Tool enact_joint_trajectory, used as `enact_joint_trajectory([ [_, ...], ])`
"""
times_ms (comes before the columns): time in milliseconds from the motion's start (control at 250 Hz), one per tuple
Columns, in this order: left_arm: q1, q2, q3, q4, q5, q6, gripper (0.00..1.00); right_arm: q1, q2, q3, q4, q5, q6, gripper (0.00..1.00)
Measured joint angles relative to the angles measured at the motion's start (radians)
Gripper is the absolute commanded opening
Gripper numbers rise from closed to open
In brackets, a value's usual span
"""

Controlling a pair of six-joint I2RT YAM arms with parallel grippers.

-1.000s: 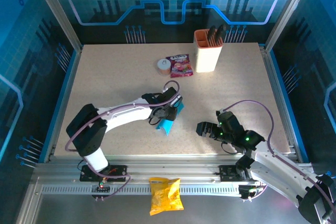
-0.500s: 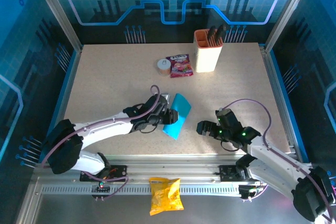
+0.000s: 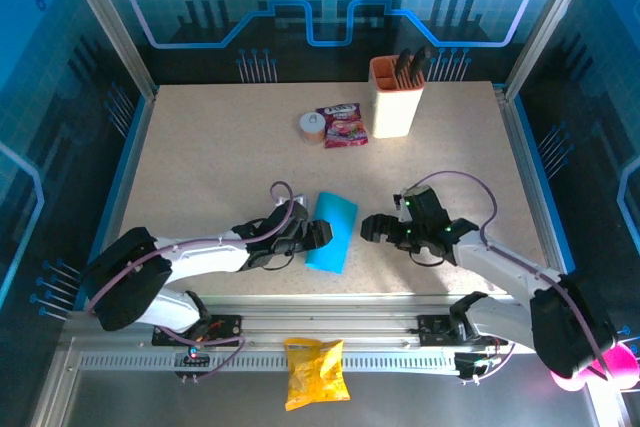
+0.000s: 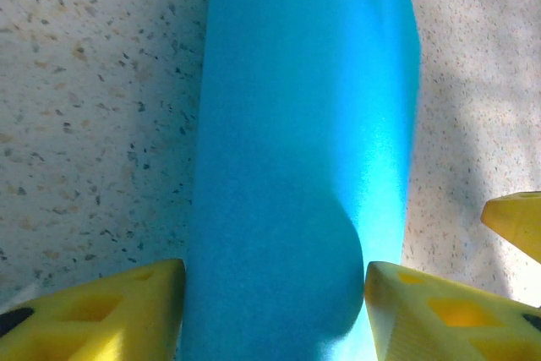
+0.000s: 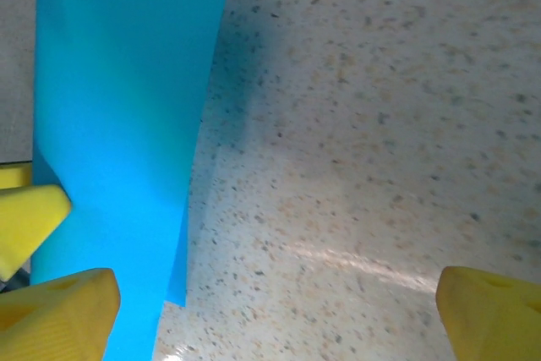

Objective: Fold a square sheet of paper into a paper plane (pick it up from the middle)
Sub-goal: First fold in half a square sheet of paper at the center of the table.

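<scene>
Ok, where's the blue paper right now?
In the top view the blue paper lies on the table near its front edge, between the left end effector and right end effector.

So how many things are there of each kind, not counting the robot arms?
blue paper sheet: 1
snack bags: 2 (pink-red packet, yellow bag down on the front rail)
beige holder cup: 1 (dark handles inside, not counted)
small round roll: 1
bright pink object: 1 (at the lower right, beyond the table)
Total: 6
</scene>
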Motion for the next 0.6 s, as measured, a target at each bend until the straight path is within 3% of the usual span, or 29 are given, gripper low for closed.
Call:
enact_joint_trajectory([
  [599,0.000,0.016,-0.001,-0.035,-0.124,0.048,0.67,0.008,0.241,0.062,0.252,-0.154,0.052,0.73],
])
